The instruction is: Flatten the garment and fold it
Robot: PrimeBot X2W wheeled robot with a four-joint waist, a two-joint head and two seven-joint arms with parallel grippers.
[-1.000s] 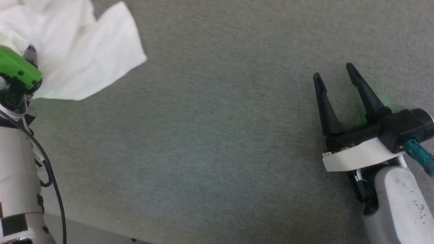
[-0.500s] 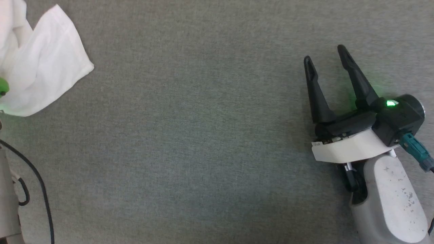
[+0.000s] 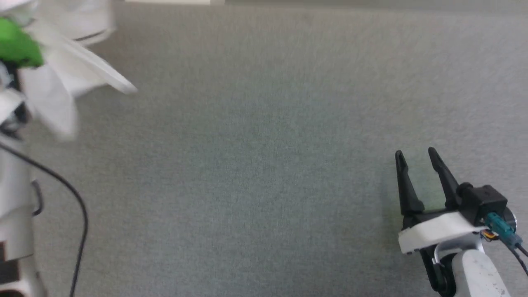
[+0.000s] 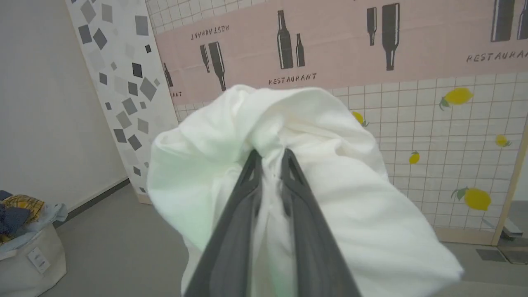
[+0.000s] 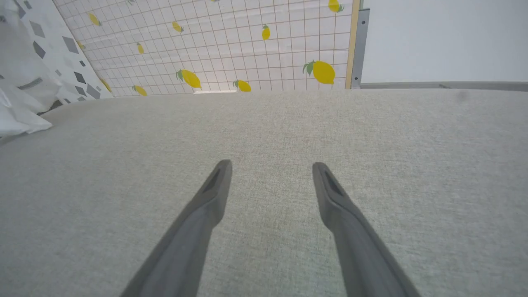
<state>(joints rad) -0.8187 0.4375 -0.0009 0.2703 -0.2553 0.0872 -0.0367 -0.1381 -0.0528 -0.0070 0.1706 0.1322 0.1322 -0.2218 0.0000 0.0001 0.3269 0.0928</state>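
Bright, soft, even light, faint shadow beside the fingers (image 3: 406, 187), garment (image 3: 82, 72) smeared by motion blur, wrist views bowed at the edges

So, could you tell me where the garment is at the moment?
In the head view the garment sits at the upper left, clamped in the left gripper above the grey surface, far from the open right gripper at lower right.

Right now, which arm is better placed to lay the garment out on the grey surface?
Left, probably. The left end effector is shut on the garment, bunched around it. The right end effector stands open and empty over the grey surface, apart from the cloth.
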